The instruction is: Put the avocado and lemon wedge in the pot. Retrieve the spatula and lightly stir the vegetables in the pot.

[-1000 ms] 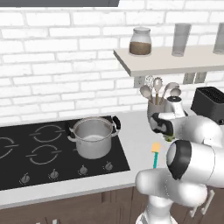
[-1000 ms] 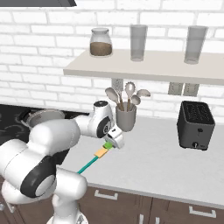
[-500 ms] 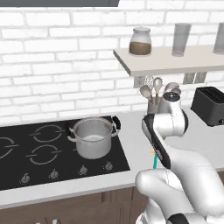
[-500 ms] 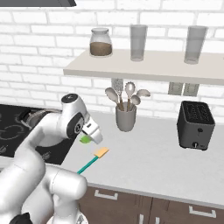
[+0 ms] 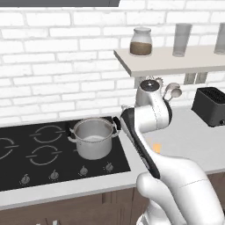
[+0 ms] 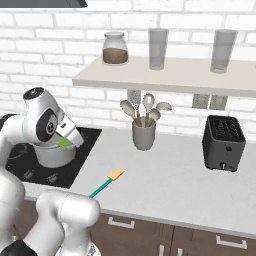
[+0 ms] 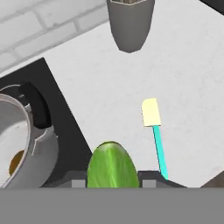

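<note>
My jaws are closed on the smooth green oval avocado [image 7: 113,165], carried at the edge of the black cooktop [image 6: 17,157]. Just beside it on the pale grey tabletop [image 6: 180,180] lies the slim spatula with the teal handle and small yellow head [image 7: 154,131], untouched. A little farther sits the round shiny steel pot with black side handles [image 5: 93,138], open, with something small and brownish-orange on its floor. Beyond stands the grey utensil cup [image 6: 143,134]. I judge the avocado step is underway; next I must get over the pot's mouth before letting go.
</note>
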